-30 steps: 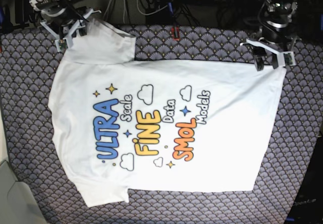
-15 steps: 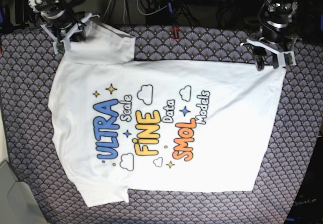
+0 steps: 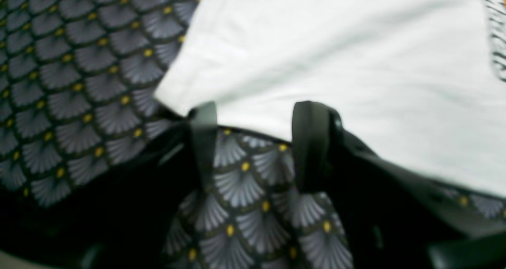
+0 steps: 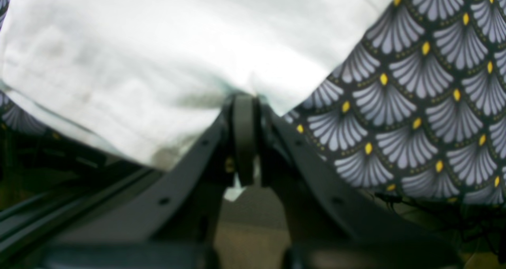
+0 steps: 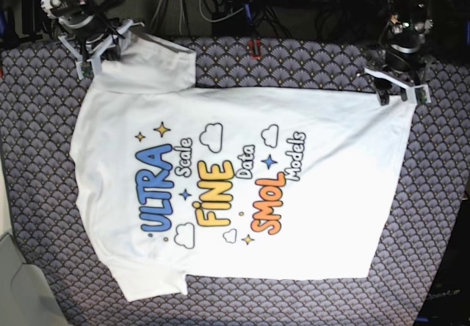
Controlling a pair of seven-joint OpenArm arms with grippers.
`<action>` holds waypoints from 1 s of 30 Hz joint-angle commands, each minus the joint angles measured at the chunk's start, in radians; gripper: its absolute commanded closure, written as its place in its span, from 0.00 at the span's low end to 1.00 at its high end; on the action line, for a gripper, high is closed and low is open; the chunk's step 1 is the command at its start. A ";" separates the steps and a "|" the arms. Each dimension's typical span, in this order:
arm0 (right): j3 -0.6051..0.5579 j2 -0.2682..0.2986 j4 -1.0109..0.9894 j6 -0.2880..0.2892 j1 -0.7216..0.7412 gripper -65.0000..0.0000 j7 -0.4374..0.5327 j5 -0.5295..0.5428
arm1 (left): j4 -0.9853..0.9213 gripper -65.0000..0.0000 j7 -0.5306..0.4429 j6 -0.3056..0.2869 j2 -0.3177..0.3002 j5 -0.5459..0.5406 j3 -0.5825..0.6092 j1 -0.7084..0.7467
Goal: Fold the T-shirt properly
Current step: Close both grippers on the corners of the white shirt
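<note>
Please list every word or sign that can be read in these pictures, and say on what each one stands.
All are printed on the T-shirt, seen in the base view:
"ULTRA" in blue
"Scale" in white, outlined
"FINE" in yellow
"Data" in white, outlined
"SMOL" in orange
"Models" in white, outlined
Signs: clouds and stars around the words.
Both wrist views are blurred; the left one shows only an unreadable edge of the print.

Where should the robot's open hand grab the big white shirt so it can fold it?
Probably the hem corner. The large white printed T-shirt lies flat on the grey fan-patterned cloth, print up. The open left gripper sits at the side edge near that corner, so coming in low from outside that edge should let one finger slip under. The right gripper is already shut on the sleeve edge.
</note>
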 commanded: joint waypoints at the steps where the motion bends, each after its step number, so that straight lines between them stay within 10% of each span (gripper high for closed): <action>1: -0.003 -0.003 -0.003 0.015 -0.011 1.00 -0.049 -0.018 | 0.008 0.54 -0.028 -0.004 -0.011 -0.001 -0.022 -0.008; 30: -0.005 0.009 -0.006 0.015 -0.007 1.00 -0.053 -0.018 | -0.197 0.54 -0.025 -0.007 -0.007 -0.001 -0.154 -0.131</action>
